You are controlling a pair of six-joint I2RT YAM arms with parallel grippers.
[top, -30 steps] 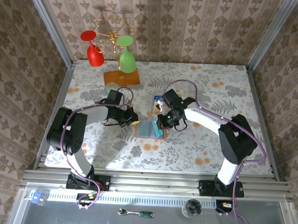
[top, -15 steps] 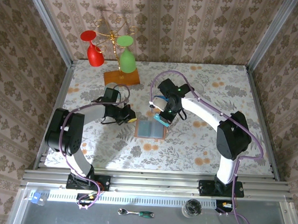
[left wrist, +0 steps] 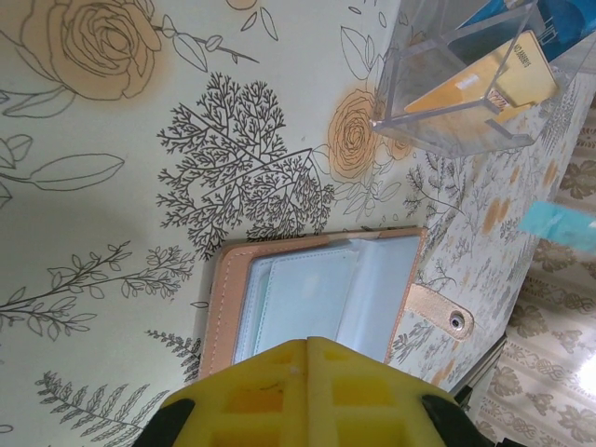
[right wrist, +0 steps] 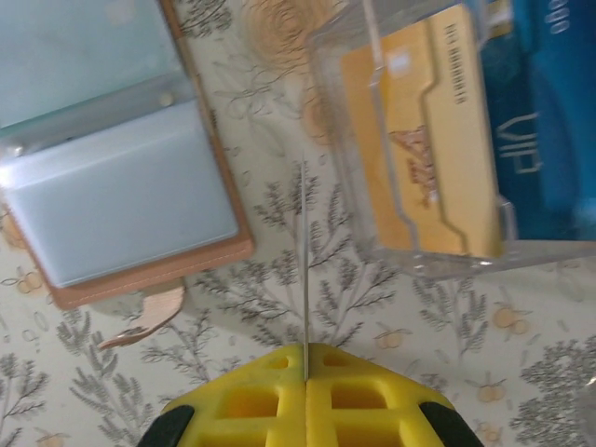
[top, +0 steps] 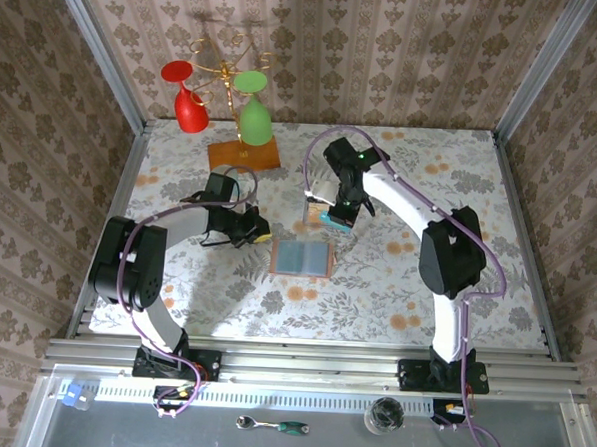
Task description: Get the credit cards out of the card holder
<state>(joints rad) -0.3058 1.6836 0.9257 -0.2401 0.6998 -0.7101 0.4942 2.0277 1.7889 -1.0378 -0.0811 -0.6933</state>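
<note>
Floral table bearing open card holder

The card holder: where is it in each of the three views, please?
Top external: card holder lies open at the centre.
Left wrist: lower centre.
Right wrist: upper left.
Shared landmark: the clear box with an orange card inside.

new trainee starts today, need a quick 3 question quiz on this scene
1. True or false: the card holder lies shut on the table.
2. What does the right gripper pinch? A) a teal card B) a green glass C) the snap tab
3. Fill in: the orange-tan card sits in a clear ____.
Key: 1 false, it lies open; 2 A; 3 box.
</note>
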